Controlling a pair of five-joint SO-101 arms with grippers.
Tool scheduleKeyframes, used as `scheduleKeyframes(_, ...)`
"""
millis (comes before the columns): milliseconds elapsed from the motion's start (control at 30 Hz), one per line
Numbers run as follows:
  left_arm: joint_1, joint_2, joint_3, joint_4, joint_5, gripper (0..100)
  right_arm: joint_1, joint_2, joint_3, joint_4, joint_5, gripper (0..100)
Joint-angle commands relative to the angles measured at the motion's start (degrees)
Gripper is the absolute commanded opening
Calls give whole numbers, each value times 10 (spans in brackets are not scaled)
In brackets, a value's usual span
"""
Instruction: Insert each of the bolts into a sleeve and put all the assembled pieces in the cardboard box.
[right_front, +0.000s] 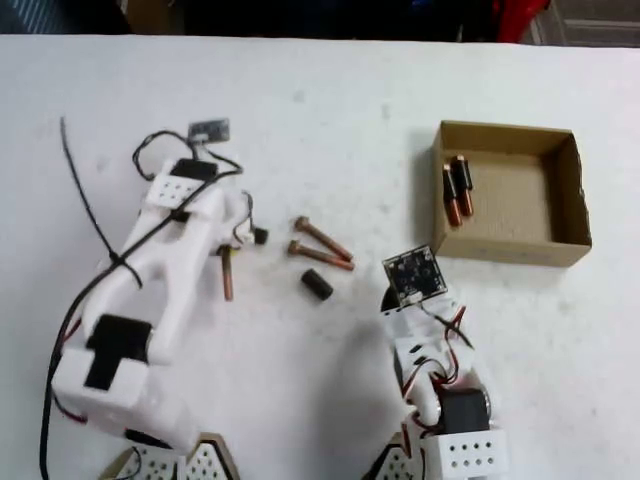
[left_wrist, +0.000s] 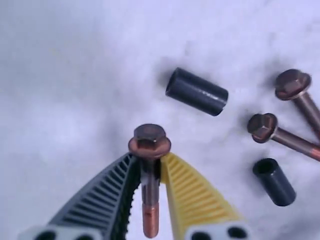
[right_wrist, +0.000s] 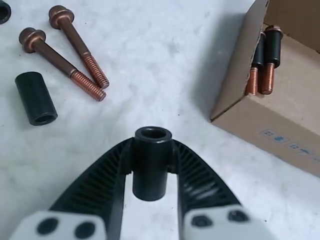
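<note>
Bolts are likely handling as stiff, light and smooth, so gripping the shank is suiting them. The left jaws are clenching one bolt (left_wrist: 150, 145) just below its head, over the tabletop (left_wrist: 75, 75). The right jaws are grasping a sleeve (right_wrist: 151, 165) by its sides, near the cardboard box (right_wrist: 260, 120). The right wrist view is revealing its open bore. The high view is showing two assembled pieces (right_front: 455, 190) lying boxed, plus two loose bolts (right_front: 322, 256) and two loose sleeves (right_front: 317, 284).

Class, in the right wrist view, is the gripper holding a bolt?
No: the right gripper is shut on a black sleeve, while two bare bolts lie on the table beyond it.
</note>
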Motion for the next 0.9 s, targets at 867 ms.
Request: scheduleKeyframes(867, 49, -400, 21, 154, -109, 56, -167, -2, 14, -145, -4, 17)
